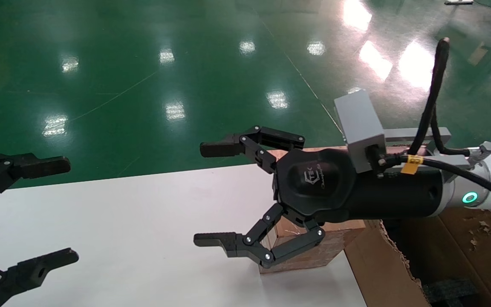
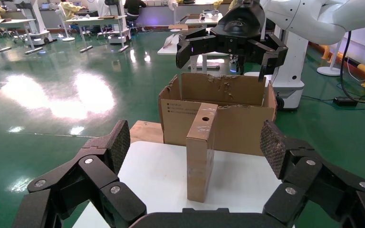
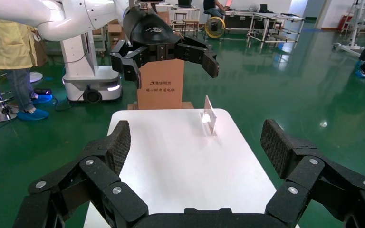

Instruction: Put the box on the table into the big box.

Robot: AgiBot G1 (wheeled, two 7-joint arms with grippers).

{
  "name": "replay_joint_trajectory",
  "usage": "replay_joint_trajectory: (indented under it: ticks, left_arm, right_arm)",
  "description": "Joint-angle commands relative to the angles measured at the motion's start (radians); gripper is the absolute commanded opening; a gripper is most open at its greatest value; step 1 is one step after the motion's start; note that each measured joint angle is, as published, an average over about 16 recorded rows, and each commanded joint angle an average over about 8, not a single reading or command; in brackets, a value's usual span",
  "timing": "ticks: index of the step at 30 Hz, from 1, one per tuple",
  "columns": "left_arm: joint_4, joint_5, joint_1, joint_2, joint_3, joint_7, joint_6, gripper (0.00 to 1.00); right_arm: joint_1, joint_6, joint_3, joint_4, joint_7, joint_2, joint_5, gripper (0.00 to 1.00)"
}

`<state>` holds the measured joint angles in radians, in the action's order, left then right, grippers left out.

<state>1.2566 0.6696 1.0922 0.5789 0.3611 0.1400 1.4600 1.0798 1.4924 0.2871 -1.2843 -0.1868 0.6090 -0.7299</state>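
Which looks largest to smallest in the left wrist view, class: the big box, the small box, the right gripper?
1. The big box covers the most picture.
2. The right gripper, open above the carton.
3. The small box, standing upright on the table.
Ranks 2 and 3 look close; the small box's nearness makes their order unsure.

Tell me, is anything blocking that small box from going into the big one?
Nothing visible. The box stands upright on the table, right before the big box, whose top is open. The right gripper hangs open above it.
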Motion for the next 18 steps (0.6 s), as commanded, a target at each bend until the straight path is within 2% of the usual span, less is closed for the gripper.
replay_joint_trajectory:
  ticks: [1,18]
  left_arm:
    - [0.0,0.0,0.0,0.0,0.0,0.0,0.0,1.0]
    - [0.0,0.0,0.0,0.0,0.0,0.0,0.0,1.0]
  right_arm:
    - [0.0,0.0,0.0,0.0,0.0,0.0,0.0,1.0]
    - [0.002,0.003,0.004,-0.003,-0.003,-0.009,-0.015,1.0]
